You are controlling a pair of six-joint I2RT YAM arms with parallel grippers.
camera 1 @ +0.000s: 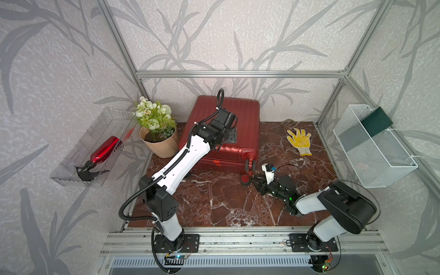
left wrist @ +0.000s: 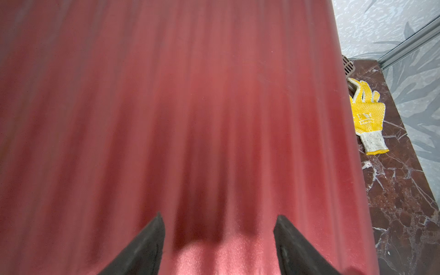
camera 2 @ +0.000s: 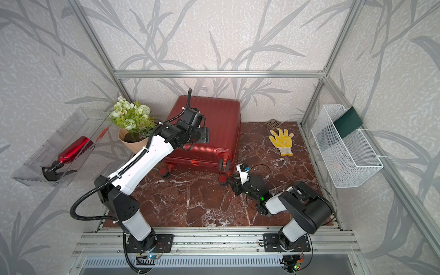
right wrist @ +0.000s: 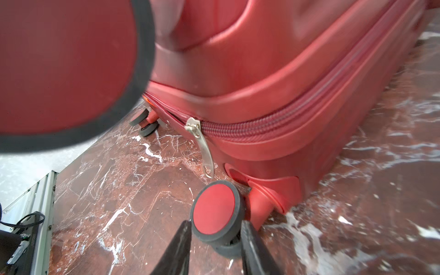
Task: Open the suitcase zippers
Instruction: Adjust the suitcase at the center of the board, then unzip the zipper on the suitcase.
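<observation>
The dark-red ribbed suitcase [camera 1: 245, 114] [camera 2: 221, 114] lies flat on the marble table. My left gripper [left wrist: 219, 216] is open, its fingertips resting on the suitcase's top face [left wrist: 190, 95]. My right gripper [right wrist: 215, 223] [camera 1: 256, 179] is low at the front right corner, jaws apart on either side of a red-and-black wheel [right wrist: 214, 212]. The zipper track [right wrist: 273, 121] runs along the side seam. Its silver pull [right wrist: 204, 147] hangs free just above that wheel, apart from my fingers. Beyond the slider the seam looks parted.
A potted flower plant [camera 1: 156, 119] stands close to the suitcase's left side. A yellow glove [camera 1: 298, 140] and a small brown grated piece [camera 1: 287, 123] lie to the right. A white wire basket [camera 1: 371, 152] and a clear bin with a red bottle [camera 1: 104, 150] hang on the side walls.
</observation>
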